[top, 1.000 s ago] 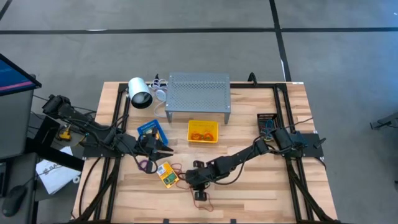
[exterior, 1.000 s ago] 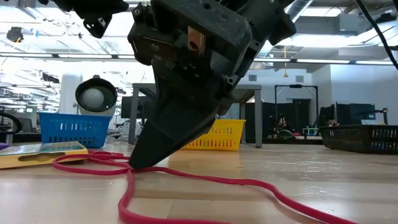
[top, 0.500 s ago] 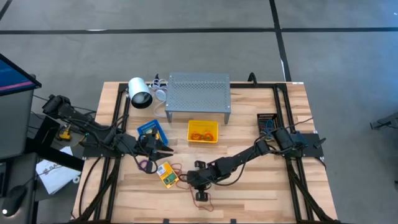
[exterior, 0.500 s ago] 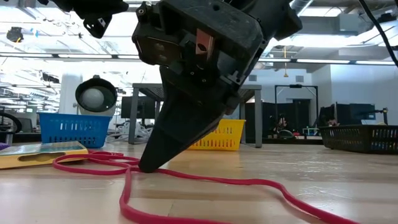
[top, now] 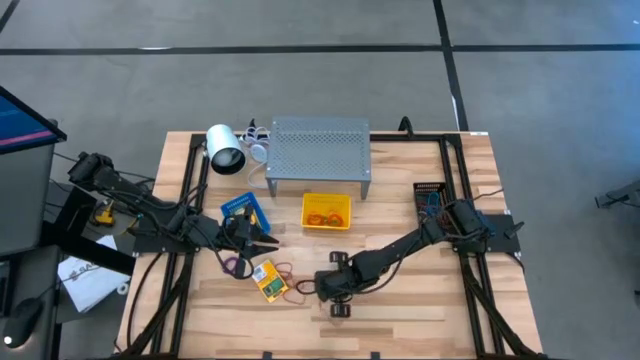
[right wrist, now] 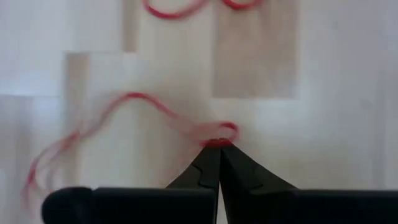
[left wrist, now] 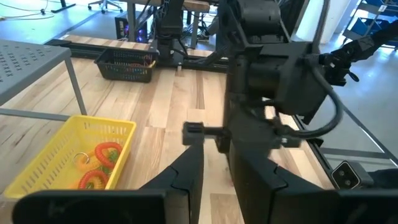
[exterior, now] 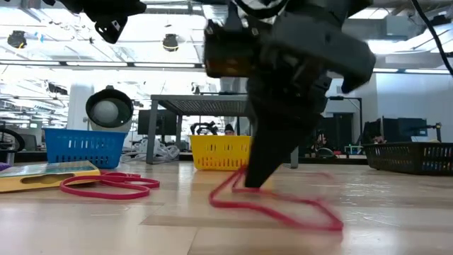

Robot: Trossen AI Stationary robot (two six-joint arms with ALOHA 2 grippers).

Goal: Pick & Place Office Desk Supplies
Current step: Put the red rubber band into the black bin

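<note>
Wooden surface (top: 420,300) before us: our right pincer (right wrist: 217,148) pinches a red band (exterior: 276,205); yellow bin (top: 327,211) holds some bands, while another loop (exterior: 106,184) and the crayon box (top: 268,281) remain.

Right end effector (right wrist: 219,149) pinched closed low over table; left arm waits

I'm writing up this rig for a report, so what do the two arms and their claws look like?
Both arms are black, slim and jointed, with black cables trailing along them. The left claw and right claw each end in two dark fingers tapering to narrow points. The right wrist housing is a bulky black block with a brass-coloured patch.
</note>
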